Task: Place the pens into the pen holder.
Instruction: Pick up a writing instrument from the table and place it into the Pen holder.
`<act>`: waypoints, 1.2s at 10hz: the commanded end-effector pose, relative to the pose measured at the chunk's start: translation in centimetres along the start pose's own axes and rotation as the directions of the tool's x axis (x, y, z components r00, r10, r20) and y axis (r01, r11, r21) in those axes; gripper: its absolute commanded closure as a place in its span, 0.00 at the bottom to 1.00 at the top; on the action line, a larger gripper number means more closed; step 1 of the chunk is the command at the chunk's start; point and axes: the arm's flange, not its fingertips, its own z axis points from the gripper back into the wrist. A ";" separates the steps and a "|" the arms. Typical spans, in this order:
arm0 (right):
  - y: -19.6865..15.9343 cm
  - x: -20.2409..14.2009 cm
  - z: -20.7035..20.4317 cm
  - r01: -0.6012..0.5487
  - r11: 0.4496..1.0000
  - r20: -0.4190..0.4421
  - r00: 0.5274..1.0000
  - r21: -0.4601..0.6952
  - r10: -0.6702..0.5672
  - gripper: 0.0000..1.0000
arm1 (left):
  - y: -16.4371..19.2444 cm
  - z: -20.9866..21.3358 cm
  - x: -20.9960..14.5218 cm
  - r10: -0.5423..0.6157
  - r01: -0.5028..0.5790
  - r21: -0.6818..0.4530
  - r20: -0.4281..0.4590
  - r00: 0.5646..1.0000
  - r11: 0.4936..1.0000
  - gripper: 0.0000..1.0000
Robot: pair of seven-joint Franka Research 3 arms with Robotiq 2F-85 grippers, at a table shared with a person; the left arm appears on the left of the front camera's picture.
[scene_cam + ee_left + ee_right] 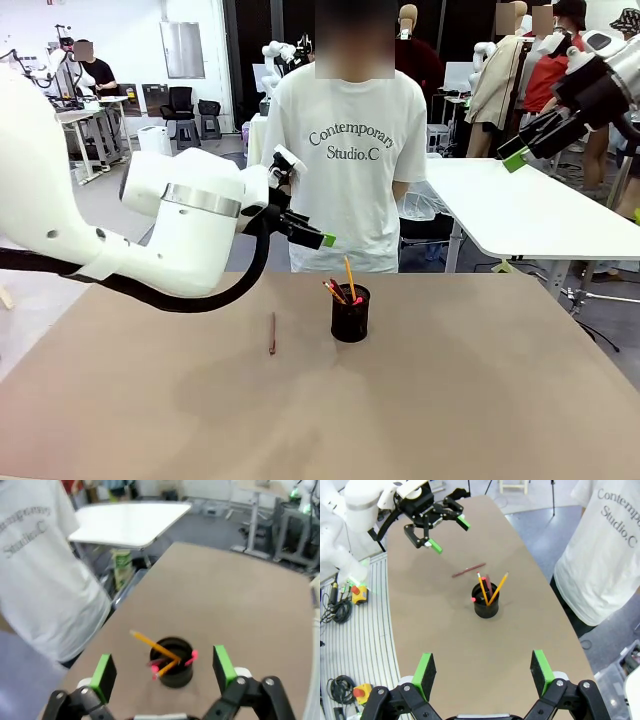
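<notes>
L hand (162, 659), R hand (482, 661) spread; tan table (480, 400), 1 pen (272, 333) loose; white table (520, 205) behind.

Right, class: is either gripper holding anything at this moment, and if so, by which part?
Nothing is held. The left gripper and the right gripper both have open, empty fingers. One pen lies loose, apart from the holder.
</notes>
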 end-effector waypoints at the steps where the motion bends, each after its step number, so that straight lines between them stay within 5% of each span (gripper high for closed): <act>1: 0.2 0.0 0.1 -0.001 1.000 0.001 1.000 0.001 0.001 0.00 | -0.3 1.5 1.9 0.044 -0.034 0.049 -0.215 0.976 0.998 0.00; 3: 0.2 0.0 0.1 -0.001 1.000 0.001 1.000 0.001 0.001 0.00 | 0.2 2.6 2.5 0.176 -0.138 0.136 -0.330 0.927 0.981 0.00; 5: 0.2 0.0 0.1 -0.001 1.000 0.001 1.000 0.001 0.001 0.00 | 1.3 2.3 0.5 0.368 -0.255 0.298 -0.433 0.823 0.920 0.00; 7: 0.2 0.0 0.1 -0.001 1.000 0.001 1.000 0.001 0.001 0.00 | 2.4 1.8 -1.1 0.435 -0.303 0.327 -0.489 0.756 0.895 0.00; 12: 0.2 0.0 0.1 -0.001 1.000 0.001 1.000 0.001 0.001 0.00 | 4.3 0.4 -3.4 0.543 -0.418 0.347 -0.493 0.680 0.839 0.00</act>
